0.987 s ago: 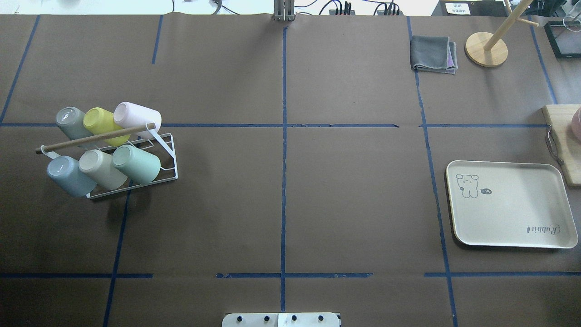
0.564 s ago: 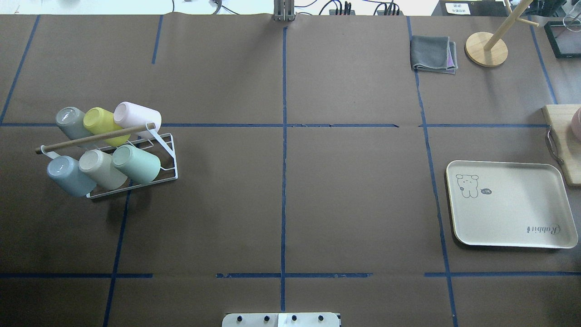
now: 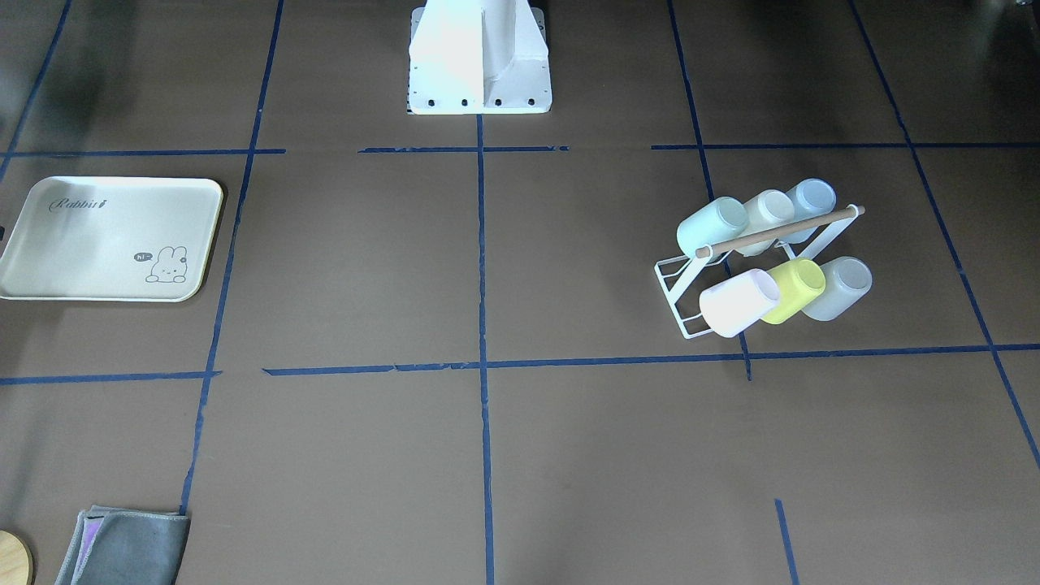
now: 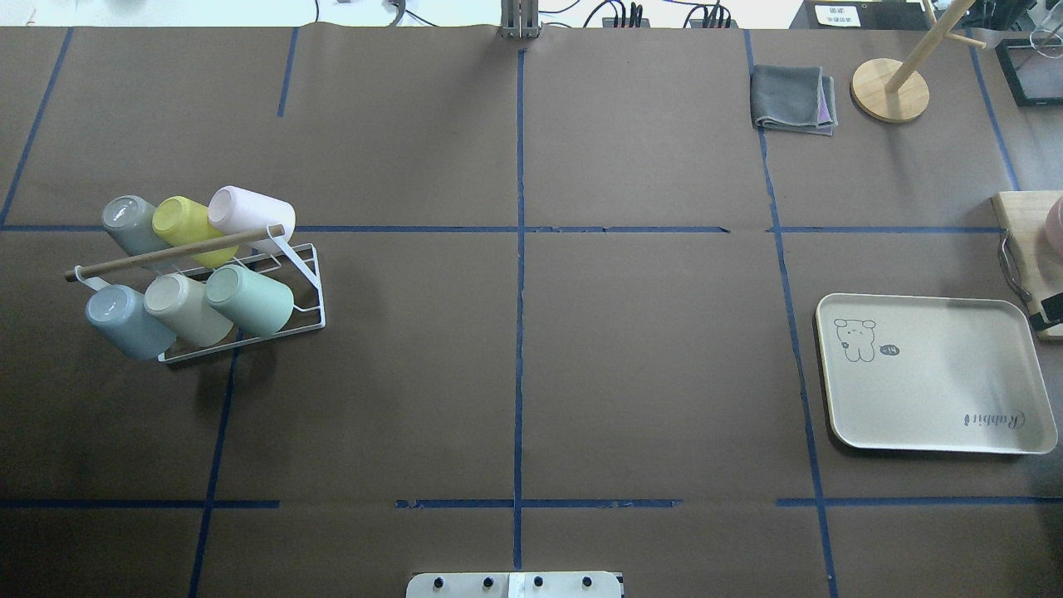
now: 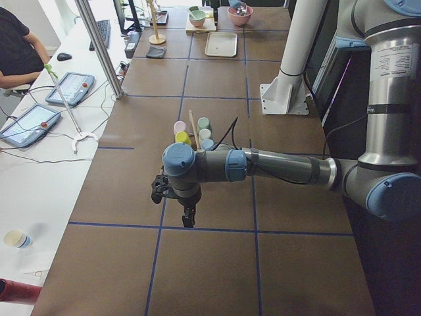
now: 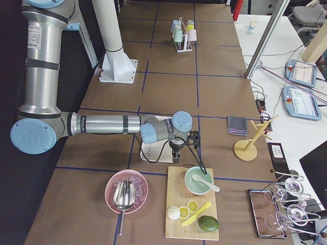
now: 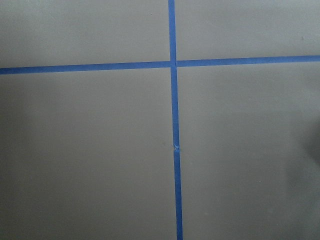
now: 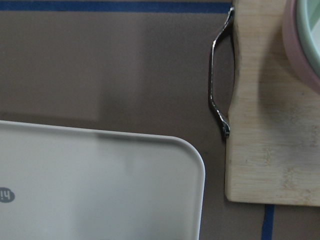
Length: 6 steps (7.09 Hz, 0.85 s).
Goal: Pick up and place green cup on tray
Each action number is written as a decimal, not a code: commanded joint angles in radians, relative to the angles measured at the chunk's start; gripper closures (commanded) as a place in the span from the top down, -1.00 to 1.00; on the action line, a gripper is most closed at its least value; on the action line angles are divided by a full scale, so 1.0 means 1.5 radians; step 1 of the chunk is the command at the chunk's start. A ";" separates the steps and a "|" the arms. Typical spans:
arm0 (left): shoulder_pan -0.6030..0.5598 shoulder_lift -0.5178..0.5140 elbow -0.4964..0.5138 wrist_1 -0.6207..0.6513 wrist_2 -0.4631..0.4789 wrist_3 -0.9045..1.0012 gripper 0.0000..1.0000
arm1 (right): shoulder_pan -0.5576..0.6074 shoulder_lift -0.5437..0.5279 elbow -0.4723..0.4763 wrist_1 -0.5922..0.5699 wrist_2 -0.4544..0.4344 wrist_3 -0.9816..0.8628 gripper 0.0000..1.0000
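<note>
Left tool (image 5: 189,220), right tool (image 6: 176,158), six cups (image 4: 191,309), one tray (image 4: 934,378)

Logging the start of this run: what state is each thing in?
green cup: tilted on the cup rack, ungripped
tray: flat, empty
gray cloth: folded
left gripper: over bare table, opening unclear
right gripper: near tray's corner, opening unclear

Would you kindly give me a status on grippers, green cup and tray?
Left gripper over bare table, right gripper by tray corner; jaws unreadable. Green cup on rack, ungripped. Beige cup tight beside it.
</note>
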State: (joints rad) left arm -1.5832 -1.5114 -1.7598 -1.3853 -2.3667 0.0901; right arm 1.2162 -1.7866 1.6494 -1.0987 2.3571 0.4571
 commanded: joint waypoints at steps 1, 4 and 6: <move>0.000 -0.002 -0.002 0.000 0.000 -0.001 1.00 | -0.036 -0.021 -0.083 0.169 0.002 0.085 0.91; 0.000 -0.002 -0.003 0.000 0.000 -0.001 1.00 | -0.074 -0.016 -0.095 0.232 0.004 0.189 0.71; 0.000 -0.003 -0.003 0.000 0.000 0.000 1.00 | -0.075 -0.017 -0.106 0.239 0.003 0.189 0.56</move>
State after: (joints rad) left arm -1.5831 -1.5145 -1.7640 -1.3852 -2.3669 0.0900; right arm 1.1067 -1.8119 1.5008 -0.7494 2.3629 0.7322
